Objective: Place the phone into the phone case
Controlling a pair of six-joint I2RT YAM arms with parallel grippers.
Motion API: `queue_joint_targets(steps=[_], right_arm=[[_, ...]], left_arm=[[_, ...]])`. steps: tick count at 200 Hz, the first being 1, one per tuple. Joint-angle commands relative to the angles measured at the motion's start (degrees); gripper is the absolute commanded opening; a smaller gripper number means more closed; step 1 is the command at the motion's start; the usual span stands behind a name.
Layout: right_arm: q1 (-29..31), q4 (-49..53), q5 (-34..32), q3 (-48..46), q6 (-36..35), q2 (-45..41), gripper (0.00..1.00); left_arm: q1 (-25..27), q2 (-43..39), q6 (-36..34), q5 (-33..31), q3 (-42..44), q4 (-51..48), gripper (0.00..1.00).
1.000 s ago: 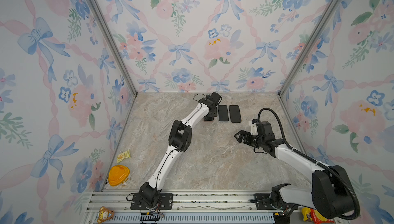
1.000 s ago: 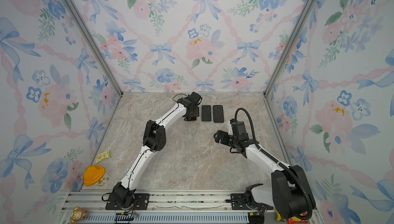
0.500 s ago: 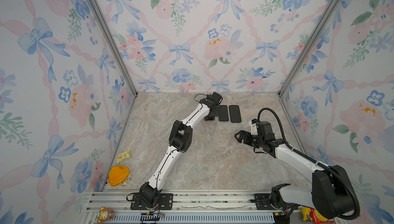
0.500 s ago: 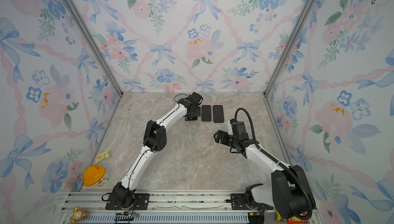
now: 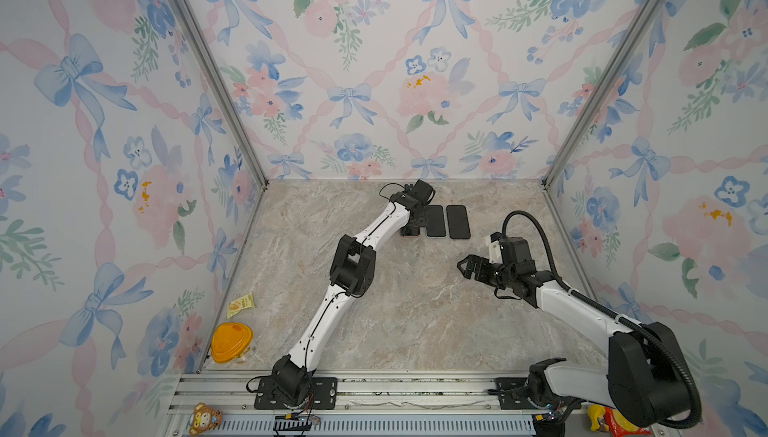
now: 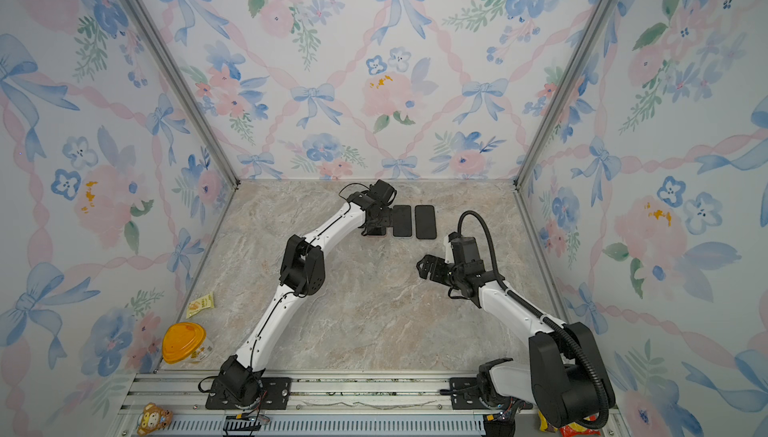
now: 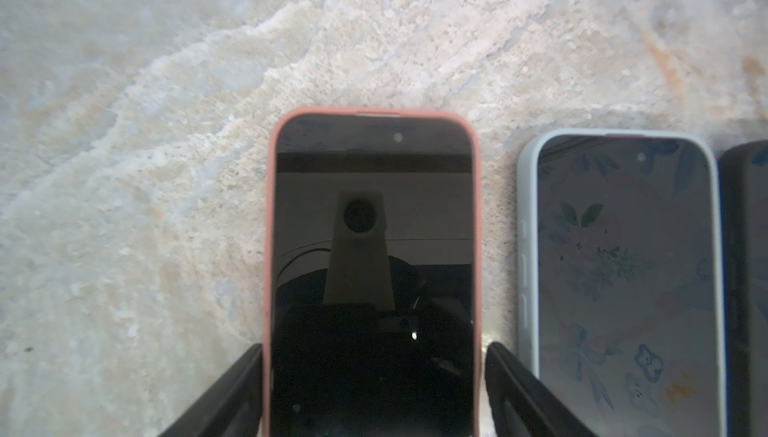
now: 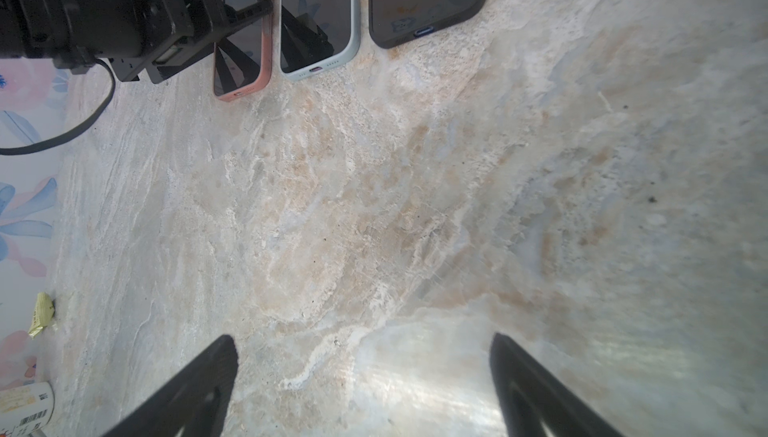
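Phone (image 7: pixel 372 272): lies flat, screen up, seated in the pink case (image 7: pixel 269 248) on the counter (image 5: pixel 415 310), near the back wall. It is the leftmost of 3 phones in a row. In both top views the left arm's wrist hides most of it.

Left claw (image 7: pixel 374 349): pointed down over the phone, 1 finger (image 7: pixel 232 389) along each long side. The fingers are spread slightly wider than the case. A thin strip of counter shows between the case and 1 finger. The other finger sits right at the rim, and the blurred wrist view leaves contact uncertain. It does not appear to be pinching.

Neighbours: pale blue-cased phone (image 7: pixel 623 281) just beside it, across a small gap. The dark-cased phone (image 5: pixel 458 222) comes next, close against the blue one.

Right claw (image 8: pixel 363 337): spread wide and empty, hanging above bare counter, well apart from the phones.

Front left corner: yellow packet (image 5: pixel 240 304) and orange-lidded tub (image 5: pixel 231 342).
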State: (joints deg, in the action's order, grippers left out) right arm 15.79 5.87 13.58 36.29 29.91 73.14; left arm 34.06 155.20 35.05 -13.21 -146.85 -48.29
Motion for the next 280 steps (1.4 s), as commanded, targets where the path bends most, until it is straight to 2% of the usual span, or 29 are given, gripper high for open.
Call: queue_joint_targets(steps=[1, 25, 55, 77, 93, 112, 127, 167, 180, 188, 195, 216, 226, 240, 250, 266, 280], right_arm=[[-0.5, 1.5, -2.2, 0.9, -0.9, -0.9, 0.97], [-0.6, 1.9, -4.3, 1.1, -1.3, -2.0, 0.97], [-0.2, 2.8, -7.6, 1.4, -2.1, -5.5, 0.97], [1.2, 4.2, -14.9, 1.6, -4.6, -9.0, 0.97], [2.3, 4.0, -21.5, 1.4, -8.0, -10.5, 0.97], [4.8, 0.5, -30.2, -0.3, -12.6, -13.0, 0.97], [6.1, -2.8, -34.2, -2.0, -16.6, -14.6, 0.97], [6.2, -6.8, -38.3, -4.2, -24.9, -15.8, 0.97], [5.3, -6.4, -39.5, -4.3, -26.1, -14.1, 0.97], [4.9, -6.9, -40.9, -4.6, -26.5, -13.3, 0.97], [4.8, -9.0, -42.3, -5.5, -27.0, -12.9, 0.97], [4.0, -15.0, -43.9, -8.1, -28.3, -12.6, 0.97], [3.6, -19.4, -43.9, -9.6, -30.6, -11.7, 0.97], [3.3, -23.2, -45.2, -10.1, -33.3, -8.8, 0.97], [2.5, -24.8, -45.4, -9.5, -34.0, -6.0, 0.97], [2.0, -30.9, -45.5, -9.8, -35.1, -1.7, 0.98], [1.8, -41.2, -44.9, -12.7, -37.8, 1.3, 0.97]], left_arm=[[1.4, -5.7, -1.3, -1.6, -0.4, 0.3, 0.81], [2.8, -11.2, -4.2, -5.5, -0.3, 0.2, 0.81], [6.5, -20.4, -6.4, -12.8, 6.0, 0.3, 0.81], [10.3, -28.0, -7.4, -18.9, 13.9, 0.9, 0.8], [12.5, -35.2, -7.2, -20.6, 24.7, 4.5, 0.78], [14.5, -46.3, -7.0, -18.6, 41.6, 14.1, 0.77], [15.2, -54.7, -6.8, -16.4, 54.6, 21.1, 0.77], [16.7, -74.5, -6.5, -15.9, 80.8, 33.7, 0.79], [16.7, -80.6, -7.7, -16.4, 88.6, 38.7, 0.83], [16.7, -84.3, -8.2, -18.6, 93.4, 41.9, 0.91], [16.7, -87.4, -9.7, -21.0, 98.1, 46.0, 0.98], [16.5, -94.8, -20.1, -23.9, 112.4, 62.7, 0.98], [16.5, -96.2, -24.0, -23.6, 116.6, 66.2, 0.98], [15.4, -96.2, -27.6, -25.2, 122.2, 72.4, 0.96], [12.0, -95.4, -27.4, -25.5, 123.0, 72.0, 0.94], [2.1, -94.1, -24.1, -17.3, 121.8, 64.8, 0.92], [-4.6, -92.7, -25.0, -13.5, 123.5, 65.7, 0.95]])
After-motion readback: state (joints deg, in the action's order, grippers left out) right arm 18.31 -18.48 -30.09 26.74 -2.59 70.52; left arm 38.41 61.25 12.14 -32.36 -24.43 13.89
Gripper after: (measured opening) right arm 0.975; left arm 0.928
